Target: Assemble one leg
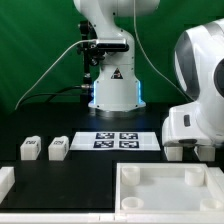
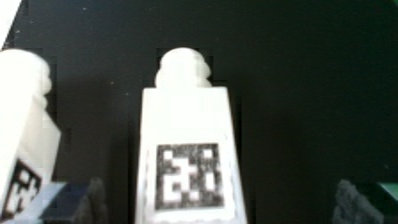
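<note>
Open pincer (image 2: 224, 203) astride a leg (image 2: 185, 140)
Its fingertips (image 2: 68, 200) stand wide apart, with the leg lying between them and touching neither. A second leg (image 2: 22, 110) lies just beside it on the black table (image 2: 302, 90). Outside, the pincer hangs low, to the exterior view's right of the marker board (image 1: 125, 139), behind the tray (image 1: 160, 167).

Bare table (image 1: 70, 187) lies open at nine o'clock of the tray (image 1: 165, 167) in the exterior view. At ten o'clock stand two legs (image 1: 30, 148) (image 1: 58, 148), narrowly apart; at eleven lies the marker board (image 1: 125, 140).
</note>
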### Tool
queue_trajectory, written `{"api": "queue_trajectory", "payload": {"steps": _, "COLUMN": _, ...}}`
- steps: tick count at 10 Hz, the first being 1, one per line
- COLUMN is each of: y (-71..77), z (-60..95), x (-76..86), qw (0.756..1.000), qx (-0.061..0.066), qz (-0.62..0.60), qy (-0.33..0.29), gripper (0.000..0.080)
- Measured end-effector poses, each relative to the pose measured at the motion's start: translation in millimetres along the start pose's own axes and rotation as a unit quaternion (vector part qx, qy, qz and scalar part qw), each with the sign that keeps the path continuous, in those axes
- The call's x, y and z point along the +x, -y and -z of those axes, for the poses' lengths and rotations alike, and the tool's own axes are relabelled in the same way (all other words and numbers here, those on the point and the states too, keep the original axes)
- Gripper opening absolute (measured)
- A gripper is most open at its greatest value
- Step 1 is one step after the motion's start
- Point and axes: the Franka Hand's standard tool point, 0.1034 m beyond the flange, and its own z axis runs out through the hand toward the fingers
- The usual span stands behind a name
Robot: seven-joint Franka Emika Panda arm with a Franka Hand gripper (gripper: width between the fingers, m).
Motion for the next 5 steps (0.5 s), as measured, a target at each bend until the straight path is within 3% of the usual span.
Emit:
{"api": "queue_trajectory", "payload": {"steps": 3, "y": 1.1, "z": -11.3, "x": -3.4, "qw": 1.000, "qx": -0.006, "qz": -0.006, "qy": 0.009, "gripper": 0.0649}}
{"api": "queue_trajectory", "payload": {"steps": 4, "y": 0.9, "z": -11.4, "x": -3.4, "qw": 1.000, "qx": -0.006, "qz": -0.006, "qy": 0.009, "gripper": 0.0547}}
{"api": "queue_trajectory", "payload": {"steps": 5, "y": 0.9, "z": -11.4, "x": -3.4, "qw": 1.000, "qx": -0.006, "qz": -0.006, "qy": 0.009, "gripper": 0.0393}}
